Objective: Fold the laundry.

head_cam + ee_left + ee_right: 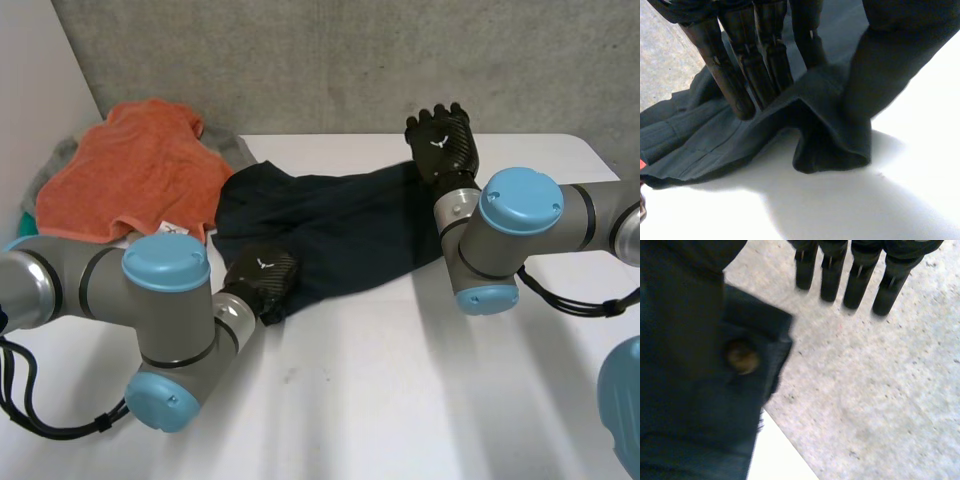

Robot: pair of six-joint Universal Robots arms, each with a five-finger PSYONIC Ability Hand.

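Observation:
A dark navy garment (340,235) lies spread across the middle of the white table (400,400). My left hand (262,278) is at its near left edge. In the left wrist view its straight fingers (735,75) press on the cloth (700,145) and pinch a raised fold against the thumb. My right hand (445,140) is lifted above the garment's far right end, its fingers (857,285) straight and holding nothing. Beside that hand is the garment's waistband (685,405) with a brown button (742,357).
An orange towel (130,175) lies at the back left on a grey cloth (60,160), touching the dark garment's left end. A grey wall (350,60) runs along the table's far edge.

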